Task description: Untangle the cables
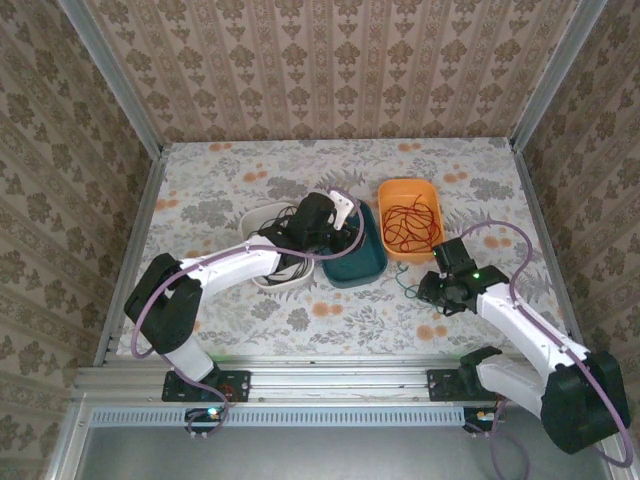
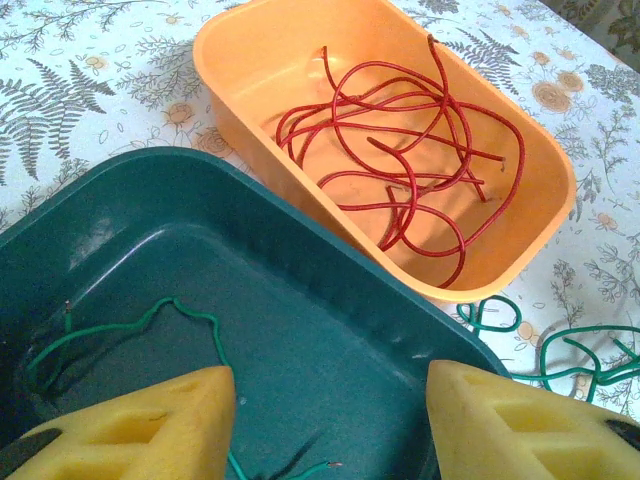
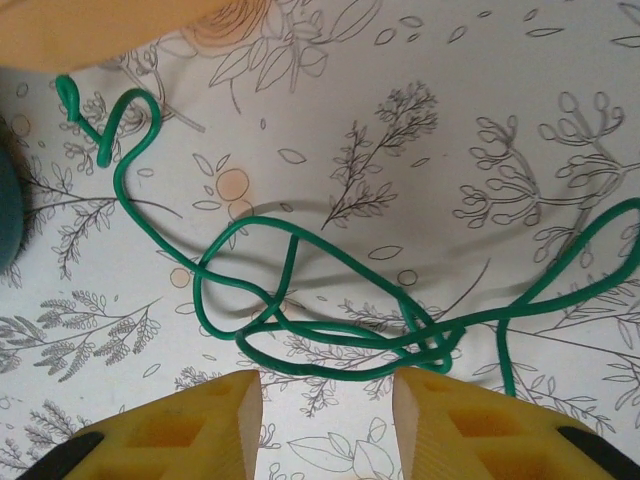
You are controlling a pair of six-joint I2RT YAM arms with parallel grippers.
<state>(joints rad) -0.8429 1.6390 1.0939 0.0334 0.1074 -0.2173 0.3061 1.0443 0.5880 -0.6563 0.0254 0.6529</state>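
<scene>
The left fingers (image 2: 150, 425) stand apart with nothing between them, low over the teal bin (image 2: 330, 235). One green cable (image 2: 190, 315) snakes across that bin's floor at their 11 o'clock. At 1 o'clock the orange bin (image 2: 250, 60) holds the looped red cables (image 2: 420, 160).

The right fingers (image 3: 190, 425) are also parted and empty. The green tangle (image 3: 330, 335) lies on the table (image 3: 480, 100) just past their tips at 12 o'clock, trailing off toward 3 and 10 o'clock.

From above, the white bin (image 1: 258, 215) with the black cables (image 1: 272, 237) sits at the teal bin's 9 o'clock.
</scene>
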